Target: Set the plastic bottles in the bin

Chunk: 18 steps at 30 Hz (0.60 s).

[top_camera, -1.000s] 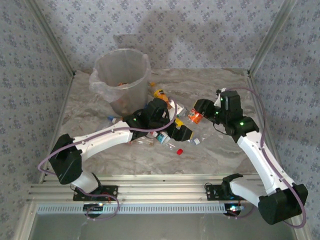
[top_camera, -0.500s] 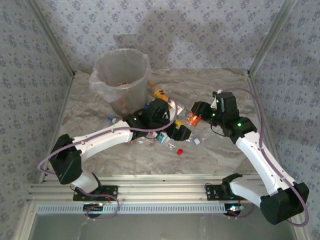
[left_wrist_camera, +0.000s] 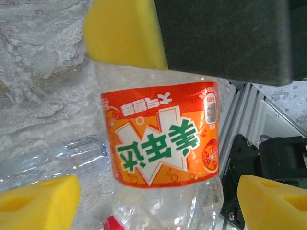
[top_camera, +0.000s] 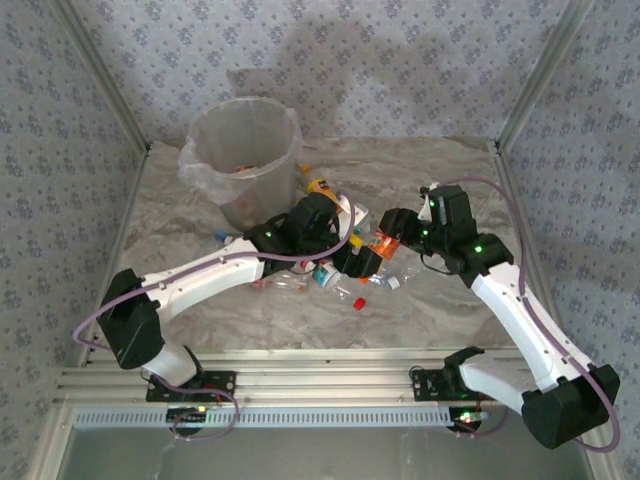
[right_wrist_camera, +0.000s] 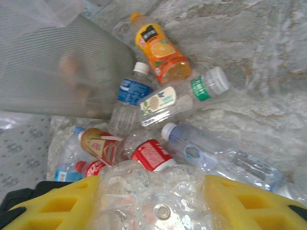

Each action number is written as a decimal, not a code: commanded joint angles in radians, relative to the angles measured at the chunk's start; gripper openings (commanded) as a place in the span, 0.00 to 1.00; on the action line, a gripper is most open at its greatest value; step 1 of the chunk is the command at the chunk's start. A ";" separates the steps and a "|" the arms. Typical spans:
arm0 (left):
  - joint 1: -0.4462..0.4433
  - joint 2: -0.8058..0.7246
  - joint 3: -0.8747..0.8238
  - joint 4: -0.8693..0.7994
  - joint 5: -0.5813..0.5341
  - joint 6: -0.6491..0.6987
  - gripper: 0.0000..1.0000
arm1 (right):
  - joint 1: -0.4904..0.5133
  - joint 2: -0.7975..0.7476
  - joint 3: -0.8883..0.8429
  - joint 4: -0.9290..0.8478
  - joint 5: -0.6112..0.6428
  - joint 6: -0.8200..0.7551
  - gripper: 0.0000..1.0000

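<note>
My right gripper is shut on a clear bottle with an orange label, held above the heap. In the right wrist view the bottle's clear base sits pressed between the yellow fingers of the right gripper. My left gripper is open, and in the left wrist view the left gripper straddles the same bottle with a gap on each side. More plastic bottles lie in a heap on the table beside the bin, a tall translucent bucket with a bag liner.
Loose bottles and a red cap lie on the marble table under both grippers. An orange-capped bottle rests against the bin. The bin wall stands just behind the heap. Patterned walls enclose the table.
My right gripper has carried the orange-labelled bottle left and slightly down, towards the left gripper. The left gripper has barely moved, and the bottle now sits between its open fingers.
</note>
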 commanded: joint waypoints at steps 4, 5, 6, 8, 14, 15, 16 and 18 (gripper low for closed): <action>-0.007 -0.015 0.008 0.070 0.065 -0.023 0.84 | 0.003 0.004 0.006 0.094 -0.108 0.031 0.51; -0.007 -0.014 0.008 0.075 0.069 -0.025 0.84 | 0.003 0.003 0.004 0.099 -0.109 0.035 0.51; -0.007 -0.011 0.009 0.076 0.072 -0.026 0.81 | 0.002 0.002 0.004 0.099 -0.106 0.037 0.51; -0.007 -0.009 0.010 0.075 0.077 -0.028 0.76 | 0.002 -0.003 -0.002 0.100 -0.100 0.040 0.51; -0.007 -0.006 0.016 0.083 0.086 -0.030 0.60 | 0.000 -0.011 -0.004 0.098 -0.103 0.045 0.52; -0.007 -0.006 0.018 0.081 0.085 -0.030 0.58 | -0.001 -0.013 -0.006 0.097 -0.104 0.047 0.53; -0.007 -0.007 0.020 0.081 0.085 -0.032 0.57 | -0.002 -0.014 -0.007 0.098 -0.104 0.047 0.54; -0.006 -0.009 0.024 0.080 0.083 -0.037 0.55 | -0.004 -0.018 -0.008 0.099 -0.108 0.049 0.62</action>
